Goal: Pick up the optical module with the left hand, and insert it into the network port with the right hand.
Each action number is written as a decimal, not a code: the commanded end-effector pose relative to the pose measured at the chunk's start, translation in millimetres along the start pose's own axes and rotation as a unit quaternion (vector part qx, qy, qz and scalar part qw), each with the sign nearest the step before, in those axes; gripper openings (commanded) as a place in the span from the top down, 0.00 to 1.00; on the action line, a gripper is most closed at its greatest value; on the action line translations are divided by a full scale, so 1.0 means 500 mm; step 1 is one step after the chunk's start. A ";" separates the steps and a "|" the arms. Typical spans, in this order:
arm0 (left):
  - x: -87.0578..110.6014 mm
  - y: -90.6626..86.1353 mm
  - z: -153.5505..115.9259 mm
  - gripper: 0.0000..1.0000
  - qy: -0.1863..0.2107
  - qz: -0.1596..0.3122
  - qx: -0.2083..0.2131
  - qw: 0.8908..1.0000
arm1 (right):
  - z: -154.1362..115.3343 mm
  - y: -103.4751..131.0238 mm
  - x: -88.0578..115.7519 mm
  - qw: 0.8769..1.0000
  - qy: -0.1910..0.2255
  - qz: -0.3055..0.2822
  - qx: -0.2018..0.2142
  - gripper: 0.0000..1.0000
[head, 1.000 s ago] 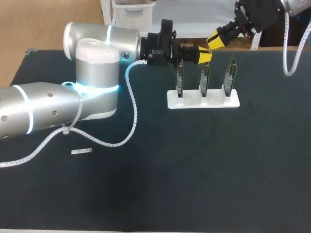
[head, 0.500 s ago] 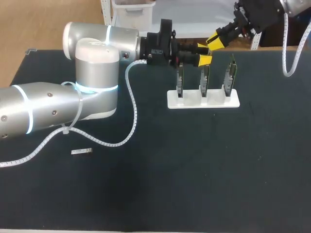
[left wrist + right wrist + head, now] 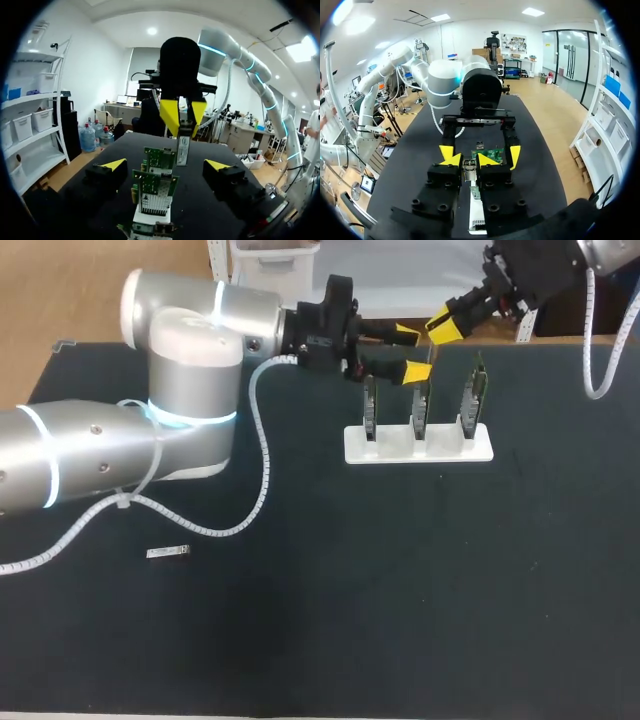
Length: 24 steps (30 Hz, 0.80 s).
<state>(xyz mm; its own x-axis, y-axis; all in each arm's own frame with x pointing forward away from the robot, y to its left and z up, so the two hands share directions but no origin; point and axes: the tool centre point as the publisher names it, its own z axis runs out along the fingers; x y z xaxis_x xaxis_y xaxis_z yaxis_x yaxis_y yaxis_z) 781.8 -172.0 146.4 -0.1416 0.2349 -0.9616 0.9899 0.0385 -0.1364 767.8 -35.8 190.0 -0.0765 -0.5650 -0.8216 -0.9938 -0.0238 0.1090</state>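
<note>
**Head view.** My left arm comes in from the left and lies across the far part of the black table (image 3: 400, 600). My left gripper (image 3: 410, 351) is released: its two yellow-tipped fingers are spread wide, grasp nothing, and sit level with the tops of the circuit boards. My right gripper (image 3: 443, 324) hangs at the far right corner, above and behind the same boards. The white rack (image 3: 418, 444) holds three green circuit boards upright in a row: the left board (image 3: 370, 405), the middle board (image 3: 422, 400) and the right board (image 3: 472, 395). A small silver part (image 3: 168, 553) lies flat on the table near my left arm, well apart from the rack (what it is cannot be told at this size).

**Left wrist view.** The row of boards stands ahead of my left gripper (image 3: 166, 165), between its parted fingers and touching neither. The nearest board carries a metal port cage (image 3: 152, 204). Above the row, my right gripper (image 3: 183, 126) is clenched on the optical module (image 3: 183, 147). The module hangs upright from the yellow tips, its lower end just beside the second board's top edge and in no port.

**Right wrist view.** My right gripper (image 3: 468, 160) has its tips drawn close together, with the rack and boards beneath it.
</note>
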 end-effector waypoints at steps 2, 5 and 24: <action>-0.004 -0.009 -0.013 0.00 0.041 0.011 -0.005 0.999 | -0.001 0.003 0.001 1.000 -0.001 -0.002 0.002 1.00; 0.002 -0.006 -0.014 0.00 0.065 0.023 -0.009 0.998 | -0.001 0.002 0.001 1.000 -0.002 -0.003 0.002 1.00; 0.046 0.002 -0.005 0.00 0.166 0.024 -0.009 0.986 | -0.004 -0.006 0.008 1.000 -0.005 -0.001 0.003 1.00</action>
<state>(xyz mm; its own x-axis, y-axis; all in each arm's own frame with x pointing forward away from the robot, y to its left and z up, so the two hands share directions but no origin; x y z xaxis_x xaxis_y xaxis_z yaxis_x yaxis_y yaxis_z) 772.2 -160.5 123.7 -0.0904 0.5042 -0.8589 0.9959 0.0407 -0.0809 770.4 -39.1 188.0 -0.0771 -0.5578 -0.8264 -0.9944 -0.0176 0.1047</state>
